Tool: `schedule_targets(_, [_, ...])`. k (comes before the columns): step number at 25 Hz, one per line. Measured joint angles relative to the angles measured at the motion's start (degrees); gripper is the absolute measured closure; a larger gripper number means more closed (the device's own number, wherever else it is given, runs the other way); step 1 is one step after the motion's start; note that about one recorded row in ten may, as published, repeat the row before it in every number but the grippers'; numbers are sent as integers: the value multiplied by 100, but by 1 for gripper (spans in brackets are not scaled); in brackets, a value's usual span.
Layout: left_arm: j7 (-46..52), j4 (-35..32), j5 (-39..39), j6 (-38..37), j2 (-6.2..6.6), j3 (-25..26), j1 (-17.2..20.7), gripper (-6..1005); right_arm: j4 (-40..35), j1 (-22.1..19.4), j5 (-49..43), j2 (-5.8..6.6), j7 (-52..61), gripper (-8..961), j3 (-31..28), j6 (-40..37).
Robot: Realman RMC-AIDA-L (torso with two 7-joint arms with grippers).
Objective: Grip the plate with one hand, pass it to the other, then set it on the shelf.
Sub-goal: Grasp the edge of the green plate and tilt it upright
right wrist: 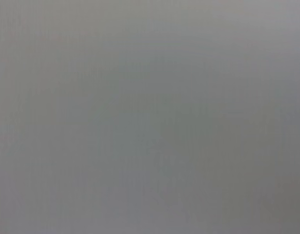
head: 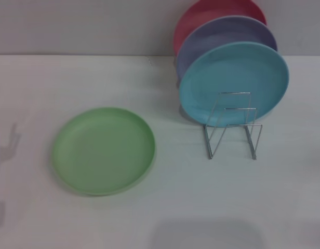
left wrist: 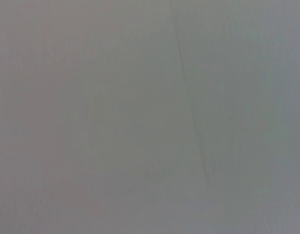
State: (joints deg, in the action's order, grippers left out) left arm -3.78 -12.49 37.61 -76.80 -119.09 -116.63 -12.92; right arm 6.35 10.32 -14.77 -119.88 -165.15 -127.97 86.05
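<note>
The light green plate (head: 103, 150) lies flat on the white table (head: 165, 207), left of centre in the head view. The silver wire shelf (head: 234, 127) stands upright to its right, with its front slots free. Neither gripper shows in any view. Both wrist views show only a plain grey surface.
A sky-blue plate (head: 234, 83), a lavender plate (head: 225, 36) and a red plate (head: 217, 11) stand on edge in the back of the shelf. A grey wall runs behind the table. A faint arm shadow falls on the table's left edge (head: 9, 150).
</note>
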Motion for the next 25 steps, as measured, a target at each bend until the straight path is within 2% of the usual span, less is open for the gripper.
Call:
schedule_targets(7, [15,-4,1,-2,1,-14,-34,201,-24,11,0,0,4,153,0,0])
schedule_targets(12, [116,-243,2,215,71,-222,-42,202,-29,22,0,0,27,152,0,0])
schedule_targets(15, [-105,-1090,-27,948,272,-243,-9,203,-29,25,0,0,32,152,0,0])
schedule_targets(17, [-97,-2010,-249,1784,543,-139,173,203,-29,30,0,0,35,152,0,-4])
schedule_targets(18, [-95,-2822,-562,2592,704,91,360,203,-29,32,7,0,36,152,0,-5])
schedule_targets(19, [-88,-3299,-795,3126,754,322,483,203,-29,33,11,0,36,152,-2,-4])
schedule_targets(20, [-88,-3299,-795,3126,754,322,483,204,-29,39,12,0,37,153,-3,-4])
schedule_targets(21, [11,-4206,-1233,4214,789,782,692,204,-29,45,11,0,37,153,-3,-4])
schedule_targets(22, [11,-4206,-1233,4214,789,782,692,204,-29,45,11,0,37,153,-3,-4])
schedule_targets(23, [249,-5232,-1621,5630,809,1218,869,204,-28,57,11,0,37,153,-9,-4])
schedule_targets(24, [249,-5232,-1621,5630,809,1218,869,204,-28,57,11,0,37,153,-9,-4])
schedule_targets(25, [357,-5656,-1720,6324,833,1341,916,204,-28,58,11,0,37,153,-17,-4])
